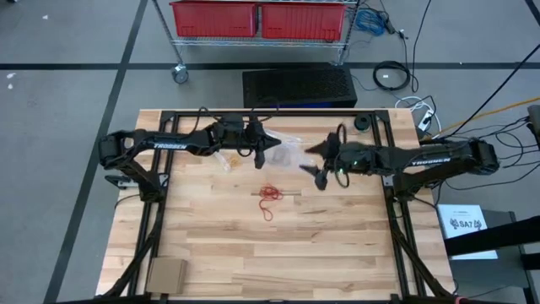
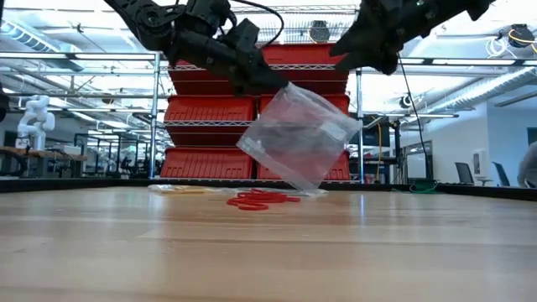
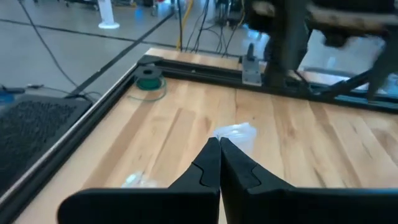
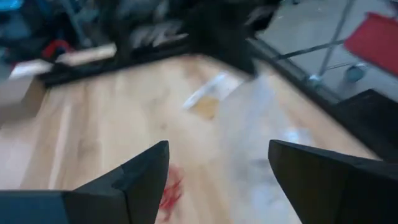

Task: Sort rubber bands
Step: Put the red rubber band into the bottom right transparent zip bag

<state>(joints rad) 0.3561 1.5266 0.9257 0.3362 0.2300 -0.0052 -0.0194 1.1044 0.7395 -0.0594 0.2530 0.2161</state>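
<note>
A small pile of red rubber bands lies loose on the wooden table, also low in the right wrist view. My left gripper is shut on a clear plastic bag above the table's far middle. My right gripper hovers open just right of that bag, touching nothing. A second flat bag with yellowish-tan contents lies on the table under the left arm. My left gripper pinches the clear bag at its upper corner between the two shut fingers, coming slanting down from the table's left. The bag hangs tilted below the fingers. Whether its lower corner touches the table, I cannot tell.
A cardboard piece sits at the near left corner. A dark tape roll rests at the far right by the black frame rail. Red bins stand on shelves beyond the far edge. Bare wood spreads across the near half.
</note>
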